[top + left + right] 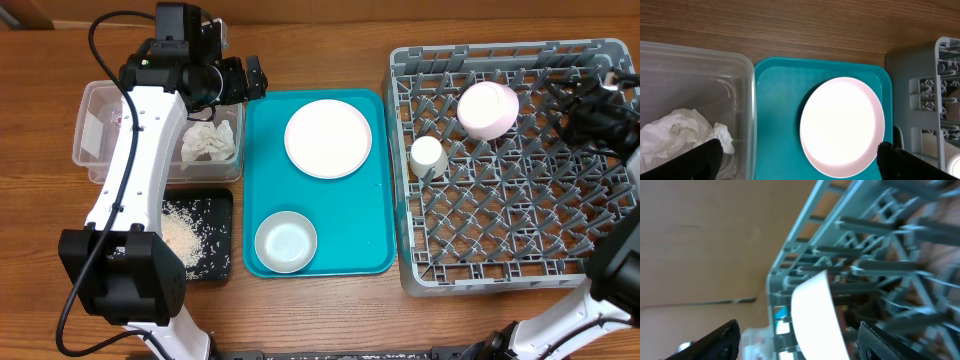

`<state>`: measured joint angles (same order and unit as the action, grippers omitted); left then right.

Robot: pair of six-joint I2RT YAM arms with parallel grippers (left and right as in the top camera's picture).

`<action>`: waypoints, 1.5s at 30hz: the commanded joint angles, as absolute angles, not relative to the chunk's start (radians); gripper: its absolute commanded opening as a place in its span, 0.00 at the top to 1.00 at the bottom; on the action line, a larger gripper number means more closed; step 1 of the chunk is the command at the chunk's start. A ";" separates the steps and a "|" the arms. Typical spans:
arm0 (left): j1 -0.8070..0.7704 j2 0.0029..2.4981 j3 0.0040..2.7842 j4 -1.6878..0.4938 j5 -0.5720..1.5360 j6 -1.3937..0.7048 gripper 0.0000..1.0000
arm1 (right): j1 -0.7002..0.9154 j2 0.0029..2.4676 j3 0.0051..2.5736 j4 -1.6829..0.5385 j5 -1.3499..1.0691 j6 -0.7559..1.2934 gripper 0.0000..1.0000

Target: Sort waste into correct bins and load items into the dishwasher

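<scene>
Two to load from teal tray (pixel 352 215): plate (pixel 327 138), bowl (pixel 285 241). Left gripper (pixel 246 80) spread, empty, near plate: thin rim may slip. Right gripper (pixel 799 339) spread over rack (pixel 500 230): peg snag risk.

- From above, the light is bright and even. The wood grain of the worktop (pixel 330 310) reads crisply, and what shadows there are stay short and soft-edged.
- The plate (pixel 327 139) is close to blown out overhead, a flat white disc.
- In the left wrist view the plate glares harder and its surface detail is lost. The clear tub (pixel 715 70) carries faint reflections, and focus is sharp.
- The left tool (pixel 800 152) shows only as black, featureless corners.
- The right wrist view is dimmer and smeared with blur. The dish rack (pixel 865 255) streaks, and nothing there is sharp.
</scene>
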<state>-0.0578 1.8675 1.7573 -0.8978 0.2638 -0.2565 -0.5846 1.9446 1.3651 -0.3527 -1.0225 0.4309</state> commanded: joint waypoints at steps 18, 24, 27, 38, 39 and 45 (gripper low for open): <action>-0.051 1.843 1.776 -0.897 0.255 -0.262 0.00 | -0.347 1.608 1.403 -0.766 -0.393 0.208 0.00; -0.051 1.843 1.776 -0.897 0.255 -0.262 0.00 | -0.347 1.608 1.403 -0.765 -0.393 0.208 0.00; -0.051 1.843 1.776 -0.897 0.255 -0.262 0.00 | -0.347 1.608 1.403 -0.765 -0.393 0.208 0.00; -0.051 1.843 1.776 -0.897 0.255 -0.262 0.00 | -0.347 1.608 1.403 -0.765 -0.393 0.208 0.00; -0.051 1.843 1.776 -0.897 0.255 -0.262 0.00 | -0.347 1.608 1.403 -0.765 -0.393 0.208 0.00; -0.051 1.843 1.776 -0.897 0.255 -0.262 0.00 | -0.347 1.608 1.403 -0.765 -0.393 0.208 0.00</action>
